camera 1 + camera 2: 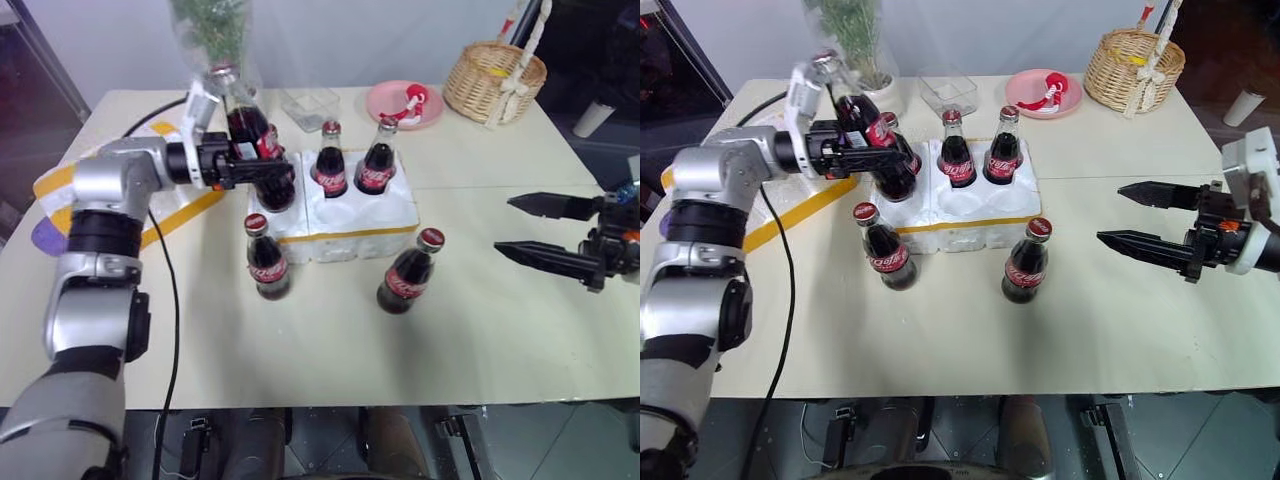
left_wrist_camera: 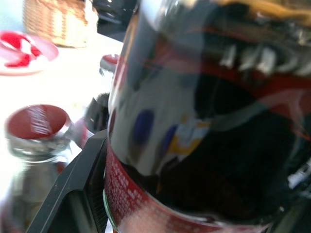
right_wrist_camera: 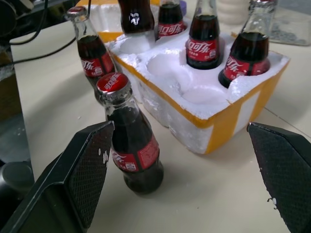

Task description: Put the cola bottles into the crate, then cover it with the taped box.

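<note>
We see our left pincer [image 1: 872, 152] clamped on a small glass cola bottle with dark liquid and a red label [image 1: 878, 150], carried tilted above the left end of the low white styrofoam crate with round wells and a yellow tape strip [image 1: 985, 225]. In the left wrist view that bottle's dark glass and red label [image 2: 194, 121] sit hard against one black finger [image 2: 73, 184].

Another cola bottle with a red cap [image 1: 272, 160] sits in the crate's left end just behind the held one, largely hidden by it. Two more red-capped bottles stand upright in the far wells, one in the middle [image 1: 956, 150] and one on the right [image 1: 1003, 147]; the near middle and near right wells lie bare. On the cream tabletop [image 1: 1120, 330] two bottles stand just in front of the crate, one by its left corner [image 1: 883, 247] and one by its right corner [image 1: 1024, 262].

The large white styrofoam box with yellow tape bands [image 1: 60, 185] lies behind our left arm, at the tabletop's left edge.

Our right pincer [image 1: 1118, 215] hangs over the tabletop well to the right of the crate, its two black fingers spread wide apart and holding nothing.

Farther back stand a clear plastic tray [image 1: 948, 92], a pink plate [image 1: 1044, 92] and a woven wicker basket [image 1: 1134, 60].
</note>
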{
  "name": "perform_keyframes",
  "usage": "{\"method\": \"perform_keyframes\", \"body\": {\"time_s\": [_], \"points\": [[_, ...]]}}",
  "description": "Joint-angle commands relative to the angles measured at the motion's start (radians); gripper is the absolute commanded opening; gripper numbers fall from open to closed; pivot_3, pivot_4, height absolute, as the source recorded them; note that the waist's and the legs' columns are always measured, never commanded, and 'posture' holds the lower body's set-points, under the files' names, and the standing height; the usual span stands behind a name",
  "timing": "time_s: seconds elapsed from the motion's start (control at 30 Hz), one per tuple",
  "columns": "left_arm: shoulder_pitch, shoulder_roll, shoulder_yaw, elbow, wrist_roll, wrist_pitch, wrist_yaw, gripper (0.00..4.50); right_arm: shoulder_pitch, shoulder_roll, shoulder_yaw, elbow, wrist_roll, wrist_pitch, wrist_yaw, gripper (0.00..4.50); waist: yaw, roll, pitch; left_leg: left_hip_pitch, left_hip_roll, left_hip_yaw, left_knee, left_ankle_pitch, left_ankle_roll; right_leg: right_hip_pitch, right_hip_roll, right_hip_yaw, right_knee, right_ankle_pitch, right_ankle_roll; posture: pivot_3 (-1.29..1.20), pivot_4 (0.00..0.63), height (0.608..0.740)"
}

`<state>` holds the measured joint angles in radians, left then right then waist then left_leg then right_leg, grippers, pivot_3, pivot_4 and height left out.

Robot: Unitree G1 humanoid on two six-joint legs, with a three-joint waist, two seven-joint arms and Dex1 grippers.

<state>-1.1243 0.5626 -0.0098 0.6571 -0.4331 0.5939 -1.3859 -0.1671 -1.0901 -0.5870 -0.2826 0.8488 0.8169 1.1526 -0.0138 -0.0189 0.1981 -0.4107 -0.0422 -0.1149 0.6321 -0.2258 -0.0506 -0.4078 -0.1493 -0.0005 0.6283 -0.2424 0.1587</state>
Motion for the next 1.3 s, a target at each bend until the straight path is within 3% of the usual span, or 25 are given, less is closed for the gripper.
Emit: {"method": "perform_keyframes", "body": {"time_s": [0.03, 0.27, 0.77, 1.03, 1.13, 1.3], "points": [[-0.1, -0.025, 0.017, 0.035, 0.014, -0.081, -0.015, 2.89, 0.012, 0.001, -0.066, -0.041, 0.031, 0.004, -0.017, 4.5, 0.001, 0.0, 0.0, 0.0, 0.0, 0.0, 0.0, 0.0, 0.0, 0.0, 0.0, 0.0, 0.0, 0.0, 0.0, 0.0, 0.15, 0.737], [-0.198, -0.126, -0.002, 0.157, 0.034, -0.111, -0.077, 2.89, 0.044, 0.024, -0.077, -0.066, 0.041, 0.001, -0.052, 4.5, 0.002, 0.0, 0.0, 0.0, 0.0, 0.0, 0.0, 0.0, 0.0, 0.0, 0.0, 0.0, 0.0, 0.0, 0.0, 0.0, 0.15, 0.737], [-0.215, -0.26, -0.051, 0.322, 0.178, -0.314, -0.122, 2.89, 0.102, 0.069, -0.14, -0.103, 0.068, 0.002, -0.125, 4.5, 0.003, 0.0, 0.0, 0.0, -0.001, 0.0, 0.0, 0.0, 0.0, 0.0, 0.0, 0.0, 0.0, 0.0, 0.001, 0.0, 0.15, 0.737], [-0.192, -0.311, -0.061, 0.394, 0.28, -0.461, 0.006, 2.89, 0.127, 0.074, -0.153, -0.126, 0.085, 0.001, -0.149, 4.5, 0.002, 0.0, 0.0, 0.0, -0.001, 0.0, 0.0, 0.0, 0.0, 0.0, 0.0, 0.0, 0.0, 0.0, 0.001, 0.0, 0.15, 0.737], [-0.173, -0.284, -0.08, 0.39, 0.312, -0.511, -0.014, 4.36, 0.128, 0.071, -0.147, -0.124, 0.087, -0.003, -0.153, 4.5, 0.0, 0.0, 0.0, 0.0, -0.001, 0.0, 0.0, 0.0, 0.0, 0.0, 0.0, 0.0, 0.0, 0.0, 0.001, 0.0, 0.15, 0.737], [-0.156, -0.213, -0.05, 0.334, 0.28, -0.477, -0.071, 4.48, 0.089, 0.057, -0.098, -0.096, 0.077, -0.019, -0.141, 4.5, -0.001, 0.0, 0.0, 0.0, -0.001, 0.0, 0.0, 0.0, 0.0, 0.0, 0.0, 0.0, 0.0, 0.0, 0.001, 0.0, 0.15, 0.737]]}}
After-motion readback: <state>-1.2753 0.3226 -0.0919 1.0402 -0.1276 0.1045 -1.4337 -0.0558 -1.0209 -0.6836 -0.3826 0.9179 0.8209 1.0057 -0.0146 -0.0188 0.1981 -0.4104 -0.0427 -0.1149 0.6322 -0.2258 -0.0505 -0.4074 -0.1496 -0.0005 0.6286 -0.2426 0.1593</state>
